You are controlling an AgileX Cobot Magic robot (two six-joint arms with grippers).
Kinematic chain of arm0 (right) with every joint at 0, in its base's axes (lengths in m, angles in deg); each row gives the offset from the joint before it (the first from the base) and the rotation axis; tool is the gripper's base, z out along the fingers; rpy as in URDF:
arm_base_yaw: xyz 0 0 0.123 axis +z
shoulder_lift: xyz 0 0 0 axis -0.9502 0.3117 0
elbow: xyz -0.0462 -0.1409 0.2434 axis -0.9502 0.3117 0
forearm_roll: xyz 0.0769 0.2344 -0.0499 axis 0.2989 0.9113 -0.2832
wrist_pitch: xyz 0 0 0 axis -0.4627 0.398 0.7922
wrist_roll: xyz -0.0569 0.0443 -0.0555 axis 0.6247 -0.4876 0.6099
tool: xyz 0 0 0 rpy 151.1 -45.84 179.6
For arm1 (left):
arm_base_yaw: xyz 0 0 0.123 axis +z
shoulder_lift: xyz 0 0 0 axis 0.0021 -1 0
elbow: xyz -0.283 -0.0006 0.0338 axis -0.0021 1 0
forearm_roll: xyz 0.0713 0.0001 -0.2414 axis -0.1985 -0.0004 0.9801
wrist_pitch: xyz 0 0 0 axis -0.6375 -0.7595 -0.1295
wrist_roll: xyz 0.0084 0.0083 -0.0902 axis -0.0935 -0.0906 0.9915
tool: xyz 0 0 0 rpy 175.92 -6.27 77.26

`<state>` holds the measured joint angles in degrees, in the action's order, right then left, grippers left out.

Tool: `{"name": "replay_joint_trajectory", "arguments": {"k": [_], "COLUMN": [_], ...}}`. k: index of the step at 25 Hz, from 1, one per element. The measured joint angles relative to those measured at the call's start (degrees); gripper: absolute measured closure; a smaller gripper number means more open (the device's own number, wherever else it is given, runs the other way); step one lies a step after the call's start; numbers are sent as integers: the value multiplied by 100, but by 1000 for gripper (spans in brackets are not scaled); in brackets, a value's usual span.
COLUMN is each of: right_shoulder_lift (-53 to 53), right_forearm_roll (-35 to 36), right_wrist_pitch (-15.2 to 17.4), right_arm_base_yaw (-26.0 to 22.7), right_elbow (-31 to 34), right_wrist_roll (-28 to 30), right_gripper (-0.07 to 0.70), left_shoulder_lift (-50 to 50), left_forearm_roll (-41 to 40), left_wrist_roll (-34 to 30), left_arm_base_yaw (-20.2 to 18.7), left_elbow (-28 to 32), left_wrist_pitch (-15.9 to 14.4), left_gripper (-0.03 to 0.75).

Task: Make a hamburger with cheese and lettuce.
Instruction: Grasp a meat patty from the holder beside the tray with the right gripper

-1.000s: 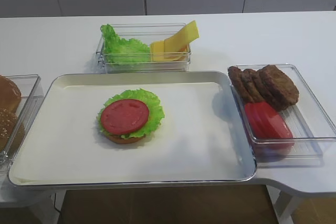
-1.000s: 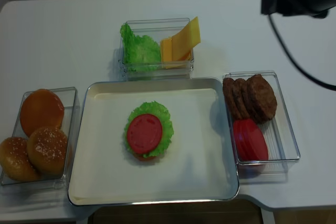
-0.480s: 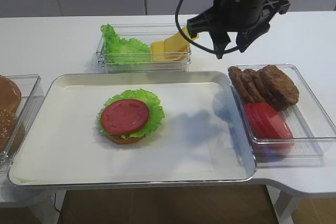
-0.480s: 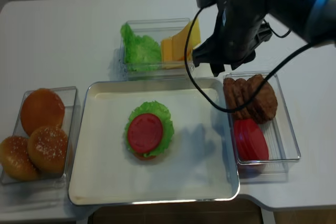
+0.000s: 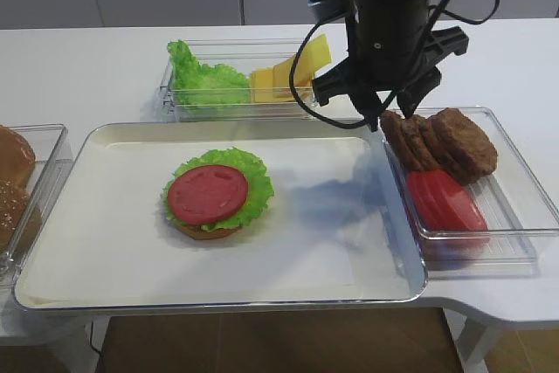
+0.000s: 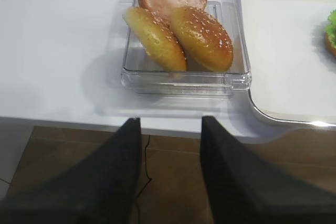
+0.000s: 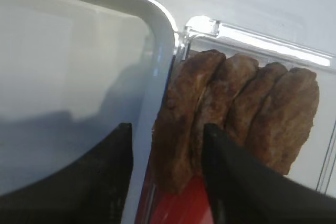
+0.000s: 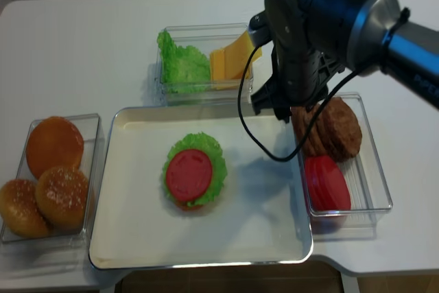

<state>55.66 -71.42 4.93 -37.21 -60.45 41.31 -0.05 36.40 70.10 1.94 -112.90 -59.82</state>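
Hamburger (image 5: 216,199) sits well left of right gripper (image 7: 167,174), jaws apart, straddling the nearest patty (image 7: 178,124). Left gripper (image 6: 170,169) jaws apart, bun box (image 6: 178,80) ahead.

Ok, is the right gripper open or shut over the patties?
Open: in the wrist view the right gripper's fingers straddle the end brown patty, nothing gripped.

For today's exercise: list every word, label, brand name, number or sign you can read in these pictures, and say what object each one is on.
"PIPER", on the robot arm: no other readable text shows in any view.
The tray, the clear containers, the hamburger, the cheese, the lettuce and the right hand carry no visible writing.
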Motion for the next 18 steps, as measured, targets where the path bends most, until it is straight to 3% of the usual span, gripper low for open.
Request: {"name": "replay_joint_trajectory", "arguments": {"k": [9,18], "right_shoulder_lift": [212,334], "right_forearm_roll": [33,-77], "right_wrist_pitch": [24,88], "right_arm_base_yaw": [0,0], "right_elbow": [0,-23], "right_wrist_roll": [0,0], "right_gripper": [394,422], "left_shoulder_lift": [0,0], "left_forearm_roll": [0,0], "left_wrist_roll": [0,0], "left_arm_base_yaw": [0,0], "left_elbow": [0,0], "left_wrist_pitch": [0,0], "left_gripper": [430,430]}}
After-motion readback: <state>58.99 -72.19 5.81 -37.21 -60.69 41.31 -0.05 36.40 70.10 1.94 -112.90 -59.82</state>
